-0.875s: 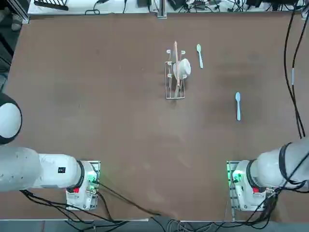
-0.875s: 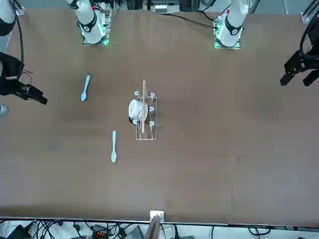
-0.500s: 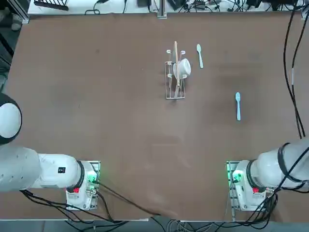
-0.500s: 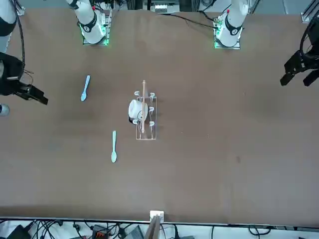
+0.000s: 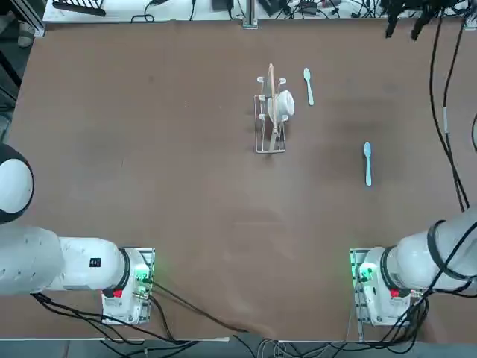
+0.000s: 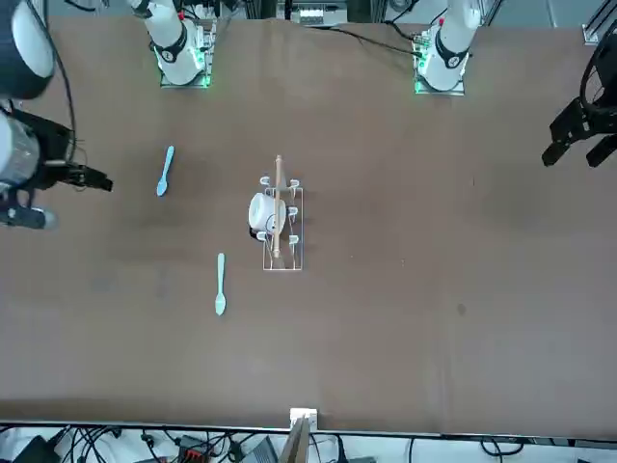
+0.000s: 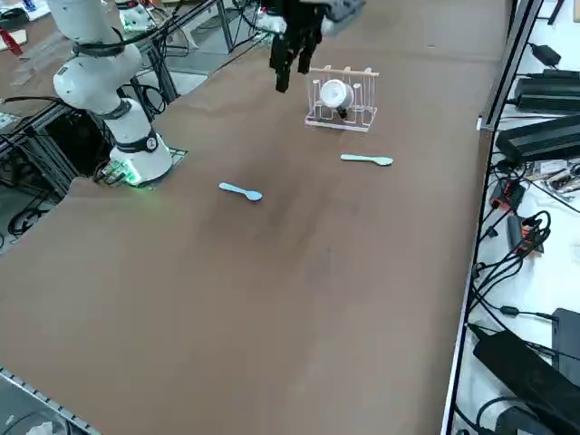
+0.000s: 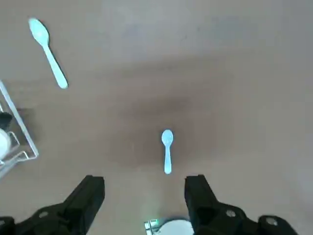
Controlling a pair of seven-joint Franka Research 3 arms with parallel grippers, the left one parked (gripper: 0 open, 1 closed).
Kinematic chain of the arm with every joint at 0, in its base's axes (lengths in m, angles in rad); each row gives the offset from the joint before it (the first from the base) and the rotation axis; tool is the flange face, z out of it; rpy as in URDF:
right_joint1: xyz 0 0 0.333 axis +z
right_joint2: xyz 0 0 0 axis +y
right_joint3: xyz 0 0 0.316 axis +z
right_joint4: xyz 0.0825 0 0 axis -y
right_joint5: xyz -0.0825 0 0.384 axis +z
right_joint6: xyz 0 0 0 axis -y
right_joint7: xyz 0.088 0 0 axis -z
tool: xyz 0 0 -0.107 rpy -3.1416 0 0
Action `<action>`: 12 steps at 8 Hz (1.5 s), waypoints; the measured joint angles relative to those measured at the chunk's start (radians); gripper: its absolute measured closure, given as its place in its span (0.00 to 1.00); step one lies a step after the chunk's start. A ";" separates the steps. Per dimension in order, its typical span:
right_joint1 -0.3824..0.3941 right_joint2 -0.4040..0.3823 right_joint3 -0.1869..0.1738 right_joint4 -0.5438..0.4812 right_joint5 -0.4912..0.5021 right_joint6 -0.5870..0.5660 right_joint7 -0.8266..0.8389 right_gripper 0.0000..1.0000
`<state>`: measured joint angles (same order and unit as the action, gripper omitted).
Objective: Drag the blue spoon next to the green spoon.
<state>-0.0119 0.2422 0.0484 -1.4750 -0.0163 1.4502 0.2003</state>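
The blue spoon (image 5: 367, 162) lies flat on the brown table, right of centre; it also shows as a small blue spoon (image 8: 167, 150) in the wrist view. The green spoon (image 5: 308, 85) lies further back, just right of the wire rack, and shows in the front view as the green spoon (image 6: 220, 285). My right gripper (image 7: 290, 74) hangs open high above the table, empty, with the blue spoon (image 7: 240, 191) far below it. In the wrist view the right gripper (image 8: 144, 188) frames that spoon between its dark fingers (image 8: 90, 196).
A wire rack (image 5: 271, 112) with a white cup (image 5: 284, 105) in it stands mid-table, left of the green spoon (image 7: 367, 159). Cables and black boxes line the table's far edge (image 7: 480, 127). The arm bases (image 5: 376, 287) sit at the near edge.
My right arm has swung inward over the table: its gripper now shows at the top view's far right and sits closer to the blue spoon in the front view. Both spoons lie unmoved.
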 joint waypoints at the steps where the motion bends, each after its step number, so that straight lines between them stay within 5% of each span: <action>1: 0.000 -0.005 -0.001 -0.078 0.000 0.082 0.000 0.00; 6: 0.000 -0.156 -0.002 -0.800 -0.002 0.841 0.001 0.00; 10: 0.000 -0.152 -0.007 -1.086 -0.002 1.162 0.001 0.00; 12: 0.000 -0.148 -0.009 -1.145 -0.002 1.208 0.001 0.00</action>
<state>-0.0124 0.0946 0.0394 -2.6197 -0.0182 2.6587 0.2009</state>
